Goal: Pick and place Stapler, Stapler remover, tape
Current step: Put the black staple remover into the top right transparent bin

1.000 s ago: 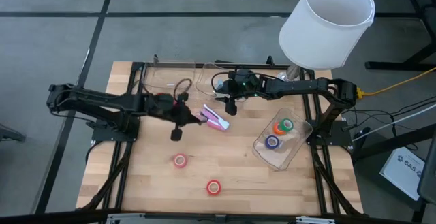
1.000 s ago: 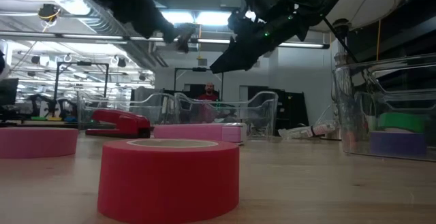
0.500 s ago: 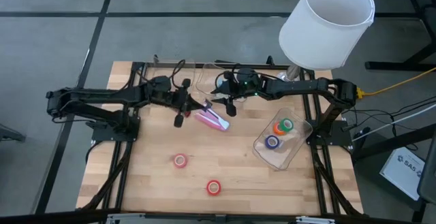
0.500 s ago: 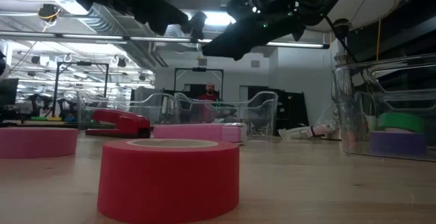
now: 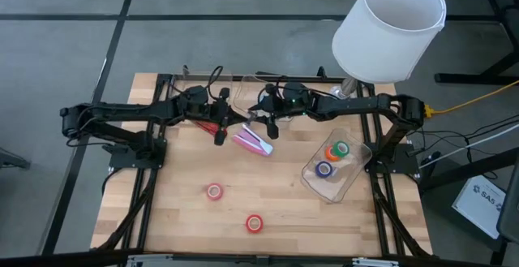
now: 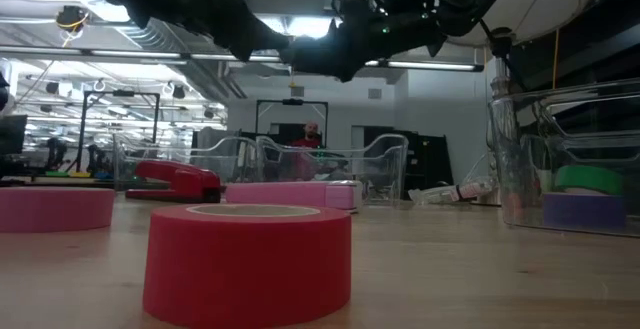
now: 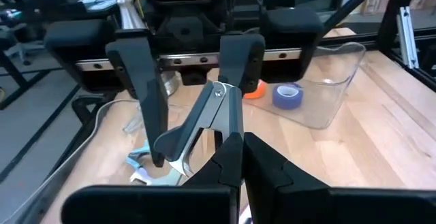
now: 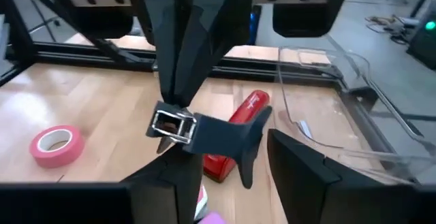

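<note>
Above the table's far middle, my left gripper (image 5: 241,122) is shut on the stapler remover (image 7: 204,125), a silvery metal claw with dark wings. My right gripper (image 5: 259,121) faces it, open. Its fingers (image 7: 139,88) stand on either side of the remover's free end (image 7: 218,93); I cannot tell whether they touch it. The red stapler (image 8: 240,130) lies on the table under my left gripper. Of the tape, a pink roll (image 5: 214,191) and a red roll (image 5: 255,223) lie flat on the near half. Orange (image 7: 253,88) and purple (image 7: 287,96) rolls lie in a clear tub (image 5: 349,178). My left gripper pinches the remover's metal body (image 7: 219,139) between its two shut fingers (image 8: 180,81). The fingers run nearly level, from the table's left. The remover is lifted clear of the table. One dark wing (image 8: 228,139) sticks out sideways, and the silvery end (image 8: 170,125) reaches past the fingertips toward my right gripper.
A pink-and-white object (image 5: 254,143) lies just near of the grippers. Clear tubs (image 6: 320,169) stand along the far edge. Small silvery pieces (image 7: 144,164) lie on the wood. A large white shade (image 5: 389,27) hangs over the far right corner.
My left gripper has swung toward the far edge and toward the right, carrying the remover up to my right gripper. My right gripper has tipped from a downward slant to nearly level, staying open.
</note>
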{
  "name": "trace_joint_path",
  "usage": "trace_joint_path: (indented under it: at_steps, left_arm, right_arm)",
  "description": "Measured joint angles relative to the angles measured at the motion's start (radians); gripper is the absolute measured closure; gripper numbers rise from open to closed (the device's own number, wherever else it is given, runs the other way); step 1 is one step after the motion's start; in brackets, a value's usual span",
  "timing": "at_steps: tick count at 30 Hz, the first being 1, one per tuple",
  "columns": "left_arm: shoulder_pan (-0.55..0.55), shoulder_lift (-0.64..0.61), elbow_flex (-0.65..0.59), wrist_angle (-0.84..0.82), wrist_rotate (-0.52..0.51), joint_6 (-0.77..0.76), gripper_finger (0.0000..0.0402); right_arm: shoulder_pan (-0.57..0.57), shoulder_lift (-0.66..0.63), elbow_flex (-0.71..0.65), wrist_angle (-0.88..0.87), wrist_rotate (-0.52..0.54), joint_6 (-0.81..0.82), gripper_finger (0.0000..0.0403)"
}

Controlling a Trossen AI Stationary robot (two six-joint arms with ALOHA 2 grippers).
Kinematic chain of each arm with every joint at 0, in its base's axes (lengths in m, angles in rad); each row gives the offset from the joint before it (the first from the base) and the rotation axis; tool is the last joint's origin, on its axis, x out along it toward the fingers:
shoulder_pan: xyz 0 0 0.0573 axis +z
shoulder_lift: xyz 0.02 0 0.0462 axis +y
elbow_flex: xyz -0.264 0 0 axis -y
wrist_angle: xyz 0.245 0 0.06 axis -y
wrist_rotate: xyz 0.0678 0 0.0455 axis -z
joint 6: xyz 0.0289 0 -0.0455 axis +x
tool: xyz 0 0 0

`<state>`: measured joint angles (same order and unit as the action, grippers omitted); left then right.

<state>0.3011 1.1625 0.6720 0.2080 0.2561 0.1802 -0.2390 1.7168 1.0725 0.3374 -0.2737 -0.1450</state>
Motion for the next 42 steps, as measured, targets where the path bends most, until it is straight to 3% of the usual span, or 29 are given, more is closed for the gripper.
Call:
trace_joint_path:
  at_steps: [4,14,33,42]
  left_arm:
    - [-0.002,-0.001,0.000,0.013,0.005,0.014,0.0399]
    - [-0.001,-0.004,0.000,0.023,-0.005,0.014,0.0398]
    - [-0.002,-0.005,0.000,0.002,-0.021,0.014,0.0377]
    - [-0.002,-0.004,-0.001,-0.008,-0.129,0.015,0.0300]
  right_arm:
    - [0.001,0.000,0.000,-0.021,0.047,0.006,0.0270]
    - [0.001,0.000,0.000,-0.028,0.054,0.006,0.0392]
    - [-0.002,0.000,0.000,-0.061,0.057,0.017,0.0401]
    - [-0.056,-0.001,0.001,-0.083,0.066,0.093,0.0402]
